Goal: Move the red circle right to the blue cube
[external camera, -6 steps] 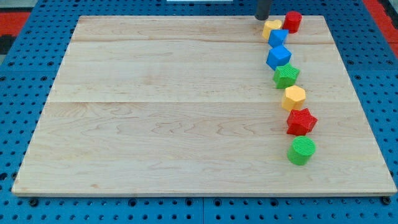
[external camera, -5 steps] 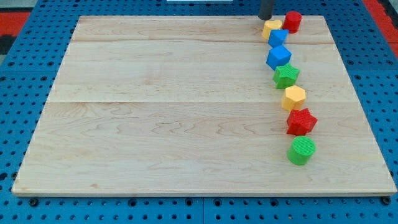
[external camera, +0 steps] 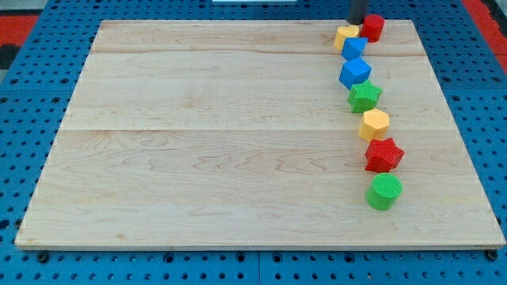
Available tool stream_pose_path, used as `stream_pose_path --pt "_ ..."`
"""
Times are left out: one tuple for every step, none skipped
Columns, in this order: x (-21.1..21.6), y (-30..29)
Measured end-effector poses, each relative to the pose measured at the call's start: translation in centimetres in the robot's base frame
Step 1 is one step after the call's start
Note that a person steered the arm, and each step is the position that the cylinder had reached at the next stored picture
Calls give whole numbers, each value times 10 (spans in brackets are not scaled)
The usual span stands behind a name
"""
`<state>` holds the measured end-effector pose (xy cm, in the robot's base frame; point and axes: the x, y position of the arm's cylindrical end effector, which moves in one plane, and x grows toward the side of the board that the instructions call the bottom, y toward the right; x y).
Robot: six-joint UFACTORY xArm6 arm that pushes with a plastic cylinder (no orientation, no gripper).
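- There is no pincer on this arm, only a dark rod; my tip (external camera: 357, 21) holds nothing, and sits at the view's top edge of the bench (external camera: 198, 142).
- My tip stands just left of the red circle (external camera: 373, 27) and just above-right of the yellow block (external camera: 346, 36); whether it touches either I cannot tell.
- The red circle lies at the view's top right, near the upper blue block (external camera: 354, 47).
- The blue cube (external camera: 355, 72) sits just below that.
- Down the view's right run a green star (external camera: 364, 96), yellow hexagon (external camera: 374, 124), red star (external camera: 383, 154) and green circle (external camera: 384, 192).
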<state>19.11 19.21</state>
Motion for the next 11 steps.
stream_pose_path --pt "1 42" --pt "0 74" --pt "9 92" --pt "25 36" --pt "25 2" --pt "25 7" --pt "22 8" --pt "16 8" --pt "44 -2" --pt "65 -2" --pt "88 -4"
